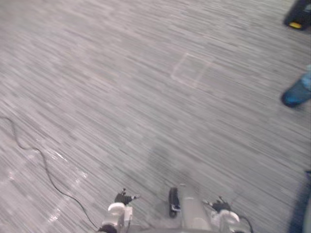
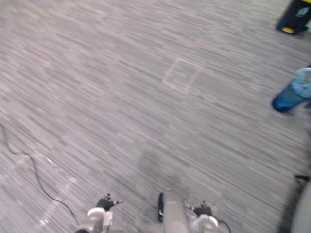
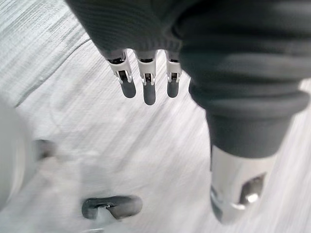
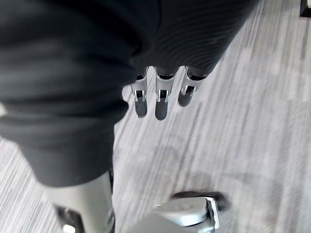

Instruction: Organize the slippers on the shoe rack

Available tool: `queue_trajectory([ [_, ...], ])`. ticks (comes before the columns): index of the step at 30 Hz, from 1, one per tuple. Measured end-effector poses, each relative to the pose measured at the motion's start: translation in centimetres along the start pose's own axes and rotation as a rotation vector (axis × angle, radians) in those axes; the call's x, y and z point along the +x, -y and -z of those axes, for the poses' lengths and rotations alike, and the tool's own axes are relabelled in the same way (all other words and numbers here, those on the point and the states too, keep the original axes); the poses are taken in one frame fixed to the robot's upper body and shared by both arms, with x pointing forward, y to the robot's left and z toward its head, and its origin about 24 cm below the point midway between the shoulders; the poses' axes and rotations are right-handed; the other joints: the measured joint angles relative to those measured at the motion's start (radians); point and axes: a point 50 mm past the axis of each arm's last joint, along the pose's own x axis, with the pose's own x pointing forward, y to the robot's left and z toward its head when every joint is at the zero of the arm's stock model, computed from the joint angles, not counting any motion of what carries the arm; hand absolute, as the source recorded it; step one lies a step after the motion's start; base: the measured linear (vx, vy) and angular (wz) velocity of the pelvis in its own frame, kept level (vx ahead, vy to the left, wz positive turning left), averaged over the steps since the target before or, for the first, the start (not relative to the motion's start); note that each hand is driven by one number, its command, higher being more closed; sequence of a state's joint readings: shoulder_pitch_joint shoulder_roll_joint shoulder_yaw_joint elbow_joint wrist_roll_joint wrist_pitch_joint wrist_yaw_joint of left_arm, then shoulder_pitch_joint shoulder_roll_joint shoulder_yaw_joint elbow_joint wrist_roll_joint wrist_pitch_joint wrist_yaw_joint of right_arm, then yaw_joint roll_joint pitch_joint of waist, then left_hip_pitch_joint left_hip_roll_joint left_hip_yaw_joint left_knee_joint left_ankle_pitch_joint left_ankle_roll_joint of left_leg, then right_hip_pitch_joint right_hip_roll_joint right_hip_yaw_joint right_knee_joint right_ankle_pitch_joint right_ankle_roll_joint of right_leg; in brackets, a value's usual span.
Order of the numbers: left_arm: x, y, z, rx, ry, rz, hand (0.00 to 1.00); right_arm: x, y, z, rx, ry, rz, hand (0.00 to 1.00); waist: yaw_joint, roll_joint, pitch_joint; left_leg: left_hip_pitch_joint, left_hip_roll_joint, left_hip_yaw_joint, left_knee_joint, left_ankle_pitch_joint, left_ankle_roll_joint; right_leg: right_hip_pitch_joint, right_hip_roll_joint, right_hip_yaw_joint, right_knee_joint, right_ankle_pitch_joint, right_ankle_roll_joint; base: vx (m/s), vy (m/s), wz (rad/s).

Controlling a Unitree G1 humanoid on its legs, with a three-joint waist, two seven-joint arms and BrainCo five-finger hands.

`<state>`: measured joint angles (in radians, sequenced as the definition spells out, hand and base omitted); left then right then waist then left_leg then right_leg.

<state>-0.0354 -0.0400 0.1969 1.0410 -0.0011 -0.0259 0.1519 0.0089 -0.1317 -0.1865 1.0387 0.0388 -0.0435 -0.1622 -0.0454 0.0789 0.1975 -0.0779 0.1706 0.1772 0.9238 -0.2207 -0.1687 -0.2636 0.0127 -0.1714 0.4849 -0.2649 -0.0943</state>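
Note:
My left hand hangs over the grey striped carpet, its fingers straight and holding nothing. My right hand hangs the same way above the carpet, fingers straight and empty. At the right edge of the floor lies a blue rounded thing; I cannot tell whether it is a slipper or a shoe.
A dark object with a yellow patch sits at the far right corner. A faint taped square marks the carpet ahead. Open carpet stretches to the left and ahead.

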Motion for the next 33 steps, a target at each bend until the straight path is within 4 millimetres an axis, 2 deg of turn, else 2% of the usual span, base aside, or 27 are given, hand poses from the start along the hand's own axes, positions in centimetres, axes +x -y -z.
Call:
queue_trajectory([
  [1,0.0,-0.7,-0.4,-0.021,0.021,-0.021,0.00,0.0,-1.2,-0.7,-0.003,0.021,-0.029,0.00,0.015,-0.025,0.014,-0.061,0.051,0.040,0.111,-0.007,0.019,0.093,0.014,0.010,-0.048,-0.013,-0.007,0.68,-0.139,-0.20],
  [2,0.1,-1.2,-1.1,-0.017,0.051,-0.032,0.00,-0.2,-2.3,-0.9,-0.009,0.033,-0.061,0.00,0.028,-0.050,0.020,-0.110,0.071,0.068,0.134,-0.017,0.043,0.162,0.015,0.018,-0.097,-0.016,-0.010,0.61,-0.123,-0.15],
  [4,0.2,-1.4,-2.1,-0.026,0.092,-0.033,0.00,-0.4,-3.6,-0.7,0.005,0.022,-0.091,0.00,0.051,-0.092,0.000,-0.207,0.082,0.130,0.061,-0.036,0.076,0.272,0.003,0.035,-0.208,-0.015,-0.009,0.57,-0.074,-0.15],
  [5,0.2,-1.2,-2.5,-0.024,0.105,-0.026,0.00,-0.5,-4.3,-0.8,0.019,0.022,-0.104,0.00,0.066,-0.099,-0.001,-0.244,0.069,0.165,-0.056,-0.049,0.099,0.344,-0.011,0.044,-0.267,-0.013,-0.006,0.70,-0.003,-0.20],
  [7,0.3,-0.8,-2.5,0.002,0.103,-0.010,0.00,-0.5,-4.3,-0.7,0.023,0.016,-0.107,0.00,0.068,-0.101,0.000,-0.282,-0.015,0.146,-0.347,-0.011,0.099,0.423,-0.041,0.066,-0.322,-0.016,0.000,0.65,0.063,-0.33],
  [8,0.2,-0.4,-2.1,0.022,0.088,0.004,0.00,-0.4,-3.8,-0.7,0.016,0.014,-0.097,0.00,0.079,-0.072,-0.014,-0.302,-0.061,0.072,-0.605,0.083,0.054,0.455,-0.043,0.103,-0.354,-0.008,0.016,0.61,0.194,-0.85],
  [9,0.2,-0.3,-1.9,0.040,0.080,0.008,0.00,-0.3,-3.2,-0.3,-0.008,-0.001,-0.086,0.00,0.097,-0.040,-0.023,-0.330,-0.066,0.011,-0.691,0.196,0.044,0.478,-0.035,0.151,-0.377,-0.010,0.058,0.61,0.243,-0.99],
  [10,0.2,-0.4,-1.7,0.045,0.075,0.006,0.00,-0.3,-3.2,-0.1,-0.019,-0.011,-0.087,0.00,0.104,-0.042,-0.025,-0.329,-0.071,0.003,-0.678,0.247,0.063,0.484,-0.038,0.168,-0.374,-0.021,0.079,0.62,0.292,-0.81],
  [11,0.4,-1.5,-1.6,0.076,0.064,-0.025,0.00,-0.5,-3.7,0.5,-0.023,-0.035,-0.104,0.00,0.088,-0.079,-0.037,-0.314,-0.119,0.011,-0.658,0.257,0.147,0.491,-0.099,0.189,-0.333,-0.034,0.106,0.64,0.256,-0.35],
  [12,0.5,-2.2,-1.5,0.089,0.051,-0.043,0.00,-0.5,-3.6,0.8,-0.024,-0.050,-0.102,0.00,0.064,-0.096,-0.039,-0.302,-0.134,0.028,-0.645,0.237,0.176,0.432,-0.119,0.209,-0.208,-0.013,0.145,0.65,0.240,-0.18],
  [14,0.5,-2.8,-0.9,0.126,0.021,-0.055,0.00,-0.6,-3.5,1.6,-0.025,-0.081,-0.097,0.00,0.055,-0.106,-0.037,-0.228,-0.131,0.061,-0.670,0.199,0.200,0.306,-0.117,0.266,0.074,0.057,0.238,0.76,0.247,-0.37],
  [15,0.5,-3.1,-0.2,0.154,-0.019,-0.057,0.00,-0.5,-3.4,1.4,-0.015,-0.075,-0.095,0.00,0.048,-0.101,-0.033,-0.132,-0.134,0.062,-0.736,0.196,0.201,0.257,-0.113,0.252,0.206,0.021,0.234,0.73,0.224,-0.59],
  [16,0.5,-3.1,0.2,0.175,-0.032,-0.053,0.00,-0.4,-3.3,1.1,-0.023,-0.063,-0.093,0.00,0.048,-0.091,-0.028,-0.065,-0.129,0.063,-0.777,0.195,0.201,0.240,-0.108,0.234,0.250,-0.004,0.213,0.55,0.141,-0.70],
  [17,0.5,-2.9,0.2,0.188,-0.032,-0.045,0.00,-0.4,-3.1,0.8,-0.050,-0.048,-0.093,0.00,0.045,-0.069,-0.024,0.039,-0.110,0.080,-0.831,0.184,0.202,0.204,-0.089,0.196,0.279,-0.039,0.160,0.41,0.091,-0.73],
  [18,0.5,-2.8,0.2,0.190,-0.032,-0.043,0.00,-0.3,-3.1,0.5,-0.065,-0.028,-0.096,0.00,0.044,-0.044,-0.024,0.093,-0.091,0.099,-0.854,0.165,0.196,0.169,-0.067,0.164,0.264,-0.058,0.127,0.47,0.070,-0.73],
  [20,0.7,-3.0,-1.0,0.203,-0.002,-0.046,0.00,-0.1,-3.4,-0.5,-0.072,0.001,-0.106,0.00,0.034,-0.038,-0.031,0.158,-0.071,0.140,-0.879,0.123,0.181,0.041,-0.015,0.137,0.128,-0.067,0.108,0.43,-0.003,-0.49],
  [21,0.8,-2.9,-1.5,0.211,0.014,-0.045,0.00,-0.1,-3.6,-0.8,-0.076,0.008,-0.111,0.00,0.033,-0.043,-0.031,0.166,-0.069,0.147,-0.879,0.110,0.174,0.001,-0.005,0.131,0.080,-0.058,0.110,0.42,-0.053,-0.28],
  [22,1.1,-2.7,-2.6,0.215,0.042,-0.042,0.00,0.0,-3.9,-1.5,-0.076,0.027,-0.118,0.00,0.022,-0.067,-0.024,0.193,-0.072,0.151,-0.886,0.084,0.151,-0.052,0.007,0.124,-0.083,0.028,0.126,0.43,-0.066,-0.03],
  [23,1.1,-2.4,-3.2,0.215,0.055,-0.036,0.00,0.0,-3.9,-1.7,-0.074,0.031,-0.119,0.00,0.004,-0.086,-0.016,0.230,-0.083,0.153,-0.898,0.052,0.132,-0.070,0.002,0.124,-0.218,0.191,0.124,0.45,-0.077,0.11],
  [24,1.1,-2.5,-3.1,0.218,0.053,-0.035,0.00,0.1,-3.8,-1.6,-0.074,0.029,-0.116,0.00,-0.006,-0.090,-0.017,0.251,-0.087,0.141,-0.907,0.043,0.124,-0.063,-0.003,0.119,-0.223,0.265,0.117,0.49,-0.083,0.02],
  [25,1.1,-1.7,-2.7,0.233,0.044,-0.005,0.00,0.1,-3.7,-1.6,-0.068,0.022,-0.110,0.00,-0.009,-0.082,-0.017,0.274,-0.086,0.137,-0.911,0.059,0.124,-0.059,0.005,0.116,-0.165,0.222,0.080,0.48,-0.112,-0.07],
  [27,1.0,-1.2,-2.1,0.249,0.024,0.023,0.00,0.2,-3.0,-1.2,-0.022,0.002,-0.081,0.00,-0.018,-0.094,-0.013,0.318,-0.100,0.117,-0.897,0.103,0.110,-0.068,-0.014,0.122,-0.033,0.136,0.043,0.52,-0.205,-0.05],
  [28,0.8,-0.9,-1.6,0.235,0.013,0.037,0.00,0.1,-2.6,-0.4,-0.006,-0.018,-0.067,0.00,-0.021,-0.086,-0.023,0.320,-0.091,0.097,-0.830,0.093,0.093,-0.041,-0.018,0.115,-0.014,0.075,0.038,0.41,-0.197,0.14],
  [29,0.7,-0.5,-1.4,0.227,0.014,0.045,0.00,0.0,-2.2,-0.1,-0.006,-0.022,-0.057,0.00,-0.022,-0.075,-0.032,0.278,-0.071,0.080,-0.709,0.068,0.055,-0.009,-0.014,0.105,-0.034,0.044,0.045,0.40,-0.138,0.26],
  [30,0.6,-0.1,-1.4,0.205,0.022,0.051,0.00,0.0,-1.9,0.0,-0.008,-0.021,-0.051,0.00,-0.022,-0.064,-0.038,0.193,-0.032,0.055,-0.510,0.051,0.014,0.023,-0.008,0.093,-0.062,0.040,0.044,0.41,-0.104,0.29],
  [31,0.5,0.3,-1.4,0.162,0.030,0.053,0.00,-0.1,-1.9,0.2,-0.018,-0.017,-0.053,0.00,-0.017,-0.055,-0.042,0.071,0.023,0.030,-0.235,0.073,-0.034,0.074,0.009,0.088,-0.096,0.034,0.031,0.42,-0.086,0.15],
  [33,0.2,0.2,-0.8,0.140,0.024,0.050,0.00,-0.3,-2.6,0.2,-0.046,-0.016,-0.077,0.00,-0.004,-0.057,-0.042,-0.028,0.084,0.050,0.030,0.073,-0.033,0.170,0.029,0.096,-0.144,0.019,0.000,0.37,-0.033,-0.17],
])
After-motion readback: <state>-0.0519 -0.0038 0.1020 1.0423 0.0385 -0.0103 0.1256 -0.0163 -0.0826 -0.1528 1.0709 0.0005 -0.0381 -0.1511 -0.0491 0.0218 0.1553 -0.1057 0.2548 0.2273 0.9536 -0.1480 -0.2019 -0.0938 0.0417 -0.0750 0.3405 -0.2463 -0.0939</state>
